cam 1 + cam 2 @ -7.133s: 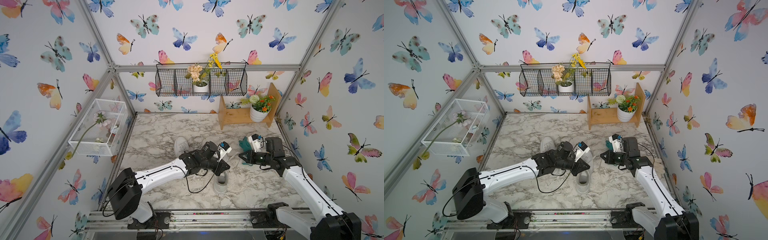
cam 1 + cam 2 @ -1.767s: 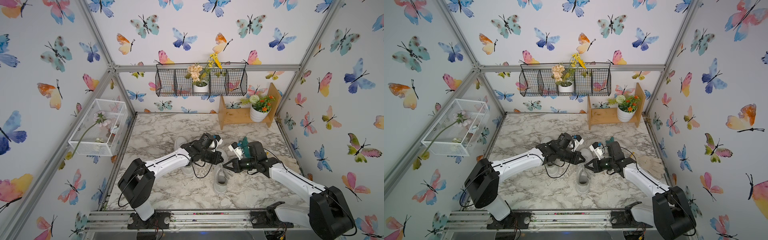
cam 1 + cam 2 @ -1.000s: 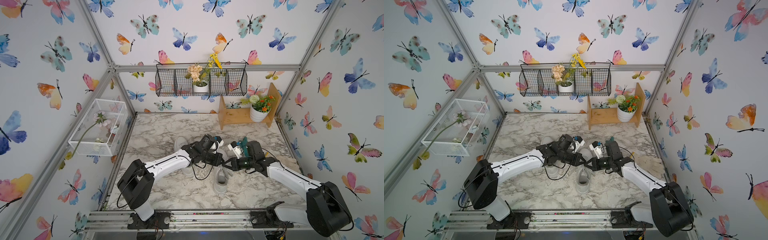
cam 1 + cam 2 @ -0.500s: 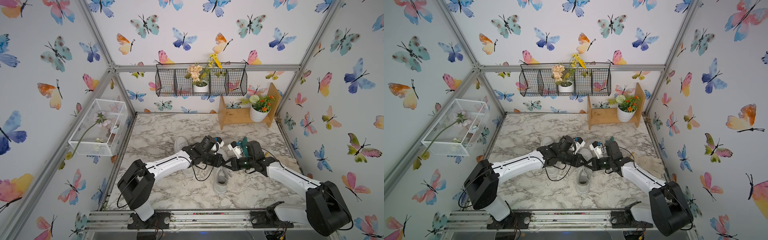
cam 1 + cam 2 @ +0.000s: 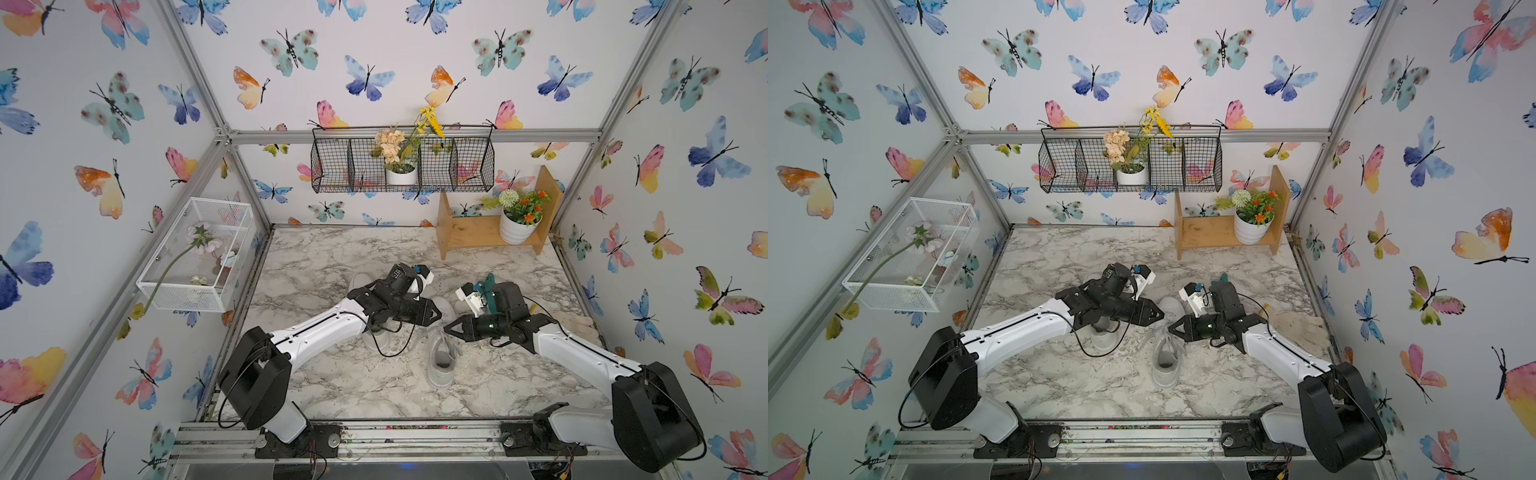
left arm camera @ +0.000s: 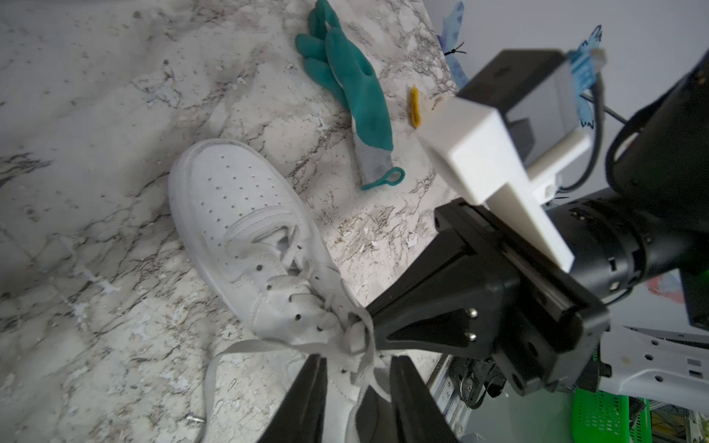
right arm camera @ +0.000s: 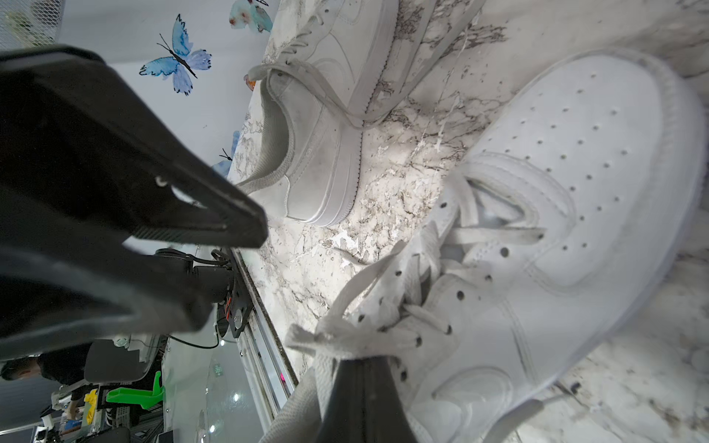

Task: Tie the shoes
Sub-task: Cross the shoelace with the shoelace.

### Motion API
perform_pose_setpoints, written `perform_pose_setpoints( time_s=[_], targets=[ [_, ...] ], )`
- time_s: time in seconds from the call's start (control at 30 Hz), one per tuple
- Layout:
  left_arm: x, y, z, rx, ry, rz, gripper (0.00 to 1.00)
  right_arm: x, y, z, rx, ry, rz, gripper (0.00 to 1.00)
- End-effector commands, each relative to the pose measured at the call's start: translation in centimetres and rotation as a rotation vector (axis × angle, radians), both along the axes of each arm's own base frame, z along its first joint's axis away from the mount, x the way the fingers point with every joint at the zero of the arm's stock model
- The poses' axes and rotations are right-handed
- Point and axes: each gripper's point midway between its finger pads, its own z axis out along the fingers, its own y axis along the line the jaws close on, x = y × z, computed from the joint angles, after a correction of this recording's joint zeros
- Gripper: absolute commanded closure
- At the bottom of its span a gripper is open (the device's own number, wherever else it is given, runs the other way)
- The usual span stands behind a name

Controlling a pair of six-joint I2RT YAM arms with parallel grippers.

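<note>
Left wrist view | white shoe (image 6: 238, 214) sits on table (image 6: 96, 115) between arms | right gripper (image 6: 366, 312) pinches lace (image 6: 268, 344) tight | left gripper (image 6: 357, 362) spread apart, gripping nothing | lace soft, floppy, light: grab near ends

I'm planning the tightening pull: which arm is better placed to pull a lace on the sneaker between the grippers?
Right, probably. The right gripper is shut on a lace of the sneaker; the left gripper stands open, lace loose between its jaws.

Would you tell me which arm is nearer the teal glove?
Right. The right arm has its wrist right by the glove; the left arm reaches in from the far side of the shoe.
</note>
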Motion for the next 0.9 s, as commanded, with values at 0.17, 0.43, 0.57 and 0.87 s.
perform_pose_setpoints(
  time_s=[0.17,0.43,0.57,0.87],
  targets=[
    [-0.3,0.0,-2.0,0.021,0.03,-0.02,0.82,0.1,-0.2,-0.2,-0.034,-0.005,-0.006,0.98],
    [-0.6,-0.8,-2.4,-0.004,0.05,-0.048,0.82,0.0,-0.2,-0.3,-0.037,0.004,0.0,0.98],
    [-1.0,-1.4,-2.4,-0.014,0.057,-0.07,0.82,0.1,-0.2,-0.3,-0.036,0.004,0.002,0.98],
    [-1.8,-2.3,-2.1,-0.038,0.074,-0.111,0.82,0.2,-0.1,-0.4,-0.035,0.006,0.003,0.98]
  ],
)
